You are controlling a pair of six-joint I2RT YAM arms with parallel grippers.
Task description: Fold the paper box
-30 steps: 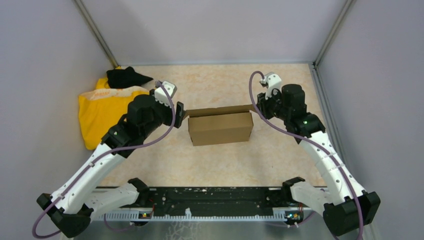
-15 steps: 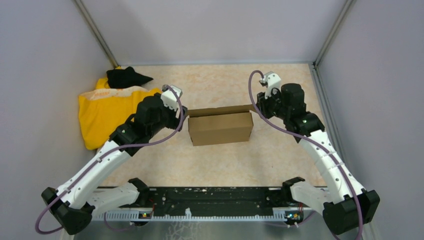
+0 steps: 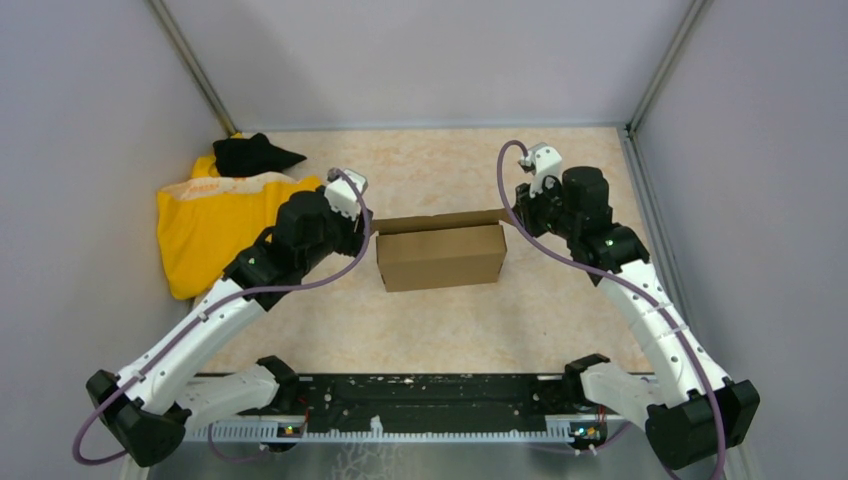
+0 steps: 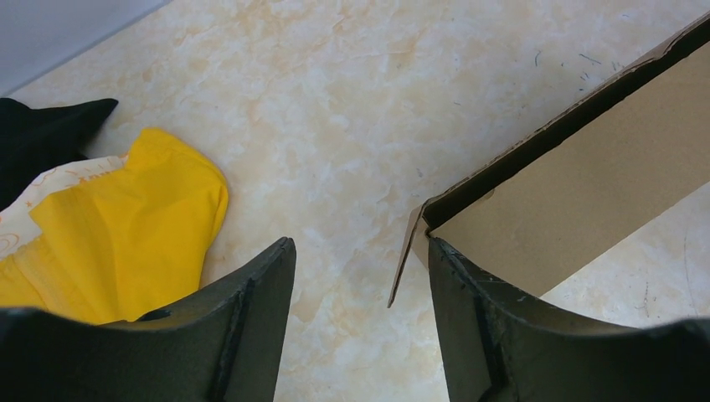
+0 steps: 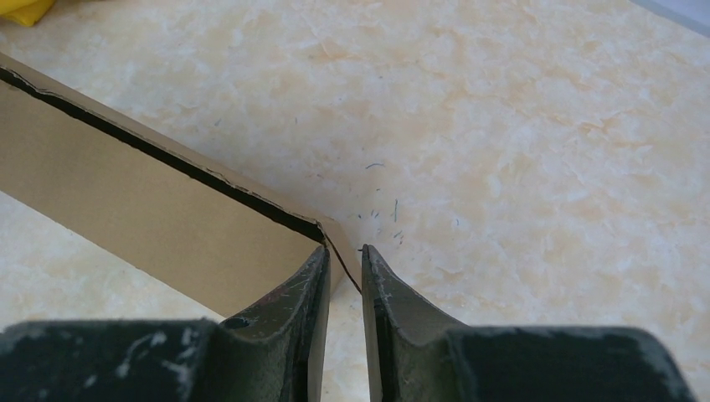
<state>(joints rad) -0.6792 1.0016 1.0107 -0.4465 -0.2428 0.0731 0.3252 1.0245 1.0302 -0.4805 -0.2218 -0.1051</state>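
The box (image 3: pixel 440 258) sits on the table (image 3: pixel 560 300) centre, between both arms. The left gripper (image 4: pixel 360 268) is spread open around the left corner flap. The right gripper (image 5: pixel 343 268) is nearly closed around the right end flap.

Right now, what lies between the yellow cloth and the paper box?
Only bare tabletop, seen in the left wrist view; the open left gripper hangs over it.

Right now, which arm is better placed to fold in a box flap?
Probably right: the right tool is nearly closed around the paper box's end flap; the left tool is open, gripping nothing.
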